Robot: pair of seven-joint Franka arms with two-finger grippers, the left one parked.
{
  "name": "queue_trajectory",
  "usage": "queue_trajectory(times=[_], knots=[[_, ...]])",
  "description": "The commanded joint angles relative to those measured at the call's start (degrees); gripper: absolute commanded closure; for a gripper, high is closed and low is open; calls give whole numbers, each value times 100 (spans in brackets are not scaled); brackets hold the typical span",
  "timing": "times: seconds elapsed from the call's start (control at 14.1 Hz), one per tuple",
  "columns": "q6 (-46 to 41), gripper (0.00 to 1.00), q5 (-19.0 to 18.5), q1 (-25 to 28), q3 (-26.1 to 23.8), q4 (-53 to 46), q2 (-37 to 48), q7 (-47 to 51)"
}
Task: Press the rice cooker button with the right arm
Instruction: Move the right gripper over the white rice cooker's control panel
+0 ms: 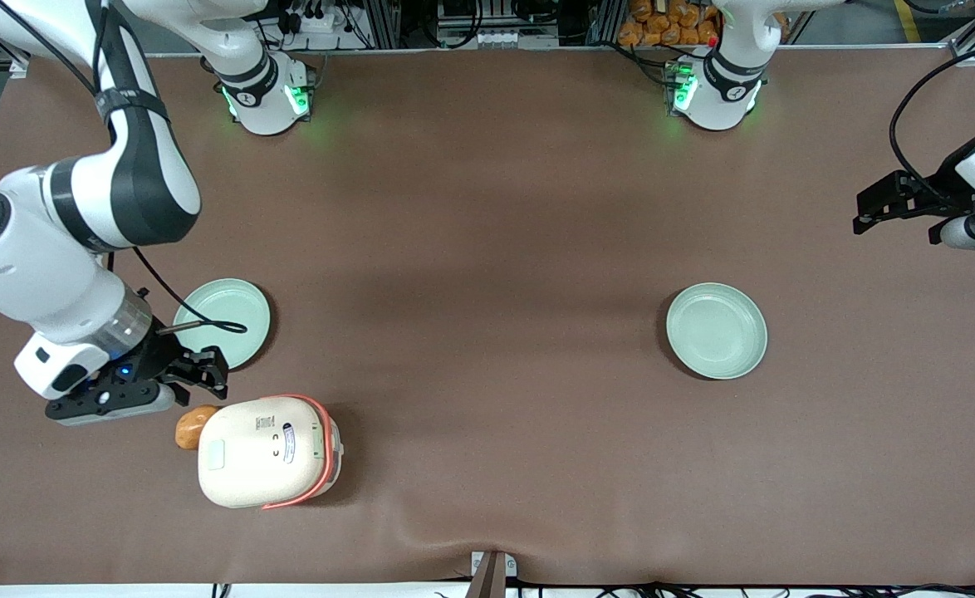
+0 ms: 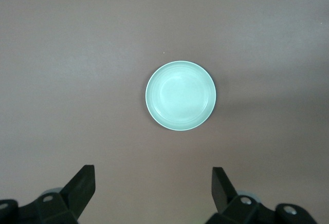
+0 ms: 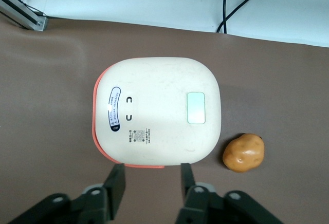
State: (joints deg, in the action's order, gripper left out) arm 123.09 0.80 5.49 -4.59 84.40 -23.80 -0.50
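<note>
The rice cooker (image 1: 267,448) is cream-white with an orange-red trim band, lid shut, near the table's front edge at the working arm's end. Its button (image 1: 215,454) is a pale greenish square at the lid's end nearest the working arm. The right arm's gripper (image 1: 205,374) hovers between the cooker and a green plate (image 1: 223,322), farther from the front camera than the cooker. It is open and empty. In the right wrist view the cooker (image 3: 157,113) and button (image 3: 196,107) show ahead of the gripper (image 3: 151,171), whose fingertips (image 3: 117,171) reach the cooker's edge.
An orange-brown potato (image 1: 193,425) lies beside the cooker, close under the gripper; it also shows in the right wrist view (image 3: 243,152). A blue-printed sticker (image 3: 114,108) sits on the lid. A second green plate (image 1: 716,330) lies toward the parked arm's end and shows in the left wrist view (image 2: 180,95).
</note>
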Motion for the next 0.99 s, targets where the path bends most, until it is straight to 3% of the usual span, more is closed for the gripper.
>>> queue_trajectory(times=[0.0,0.92], knots=[[441,100,-150,49,37,-90,-273,-99],[1621,100,-150,-171,73,-134,-942,-521]])
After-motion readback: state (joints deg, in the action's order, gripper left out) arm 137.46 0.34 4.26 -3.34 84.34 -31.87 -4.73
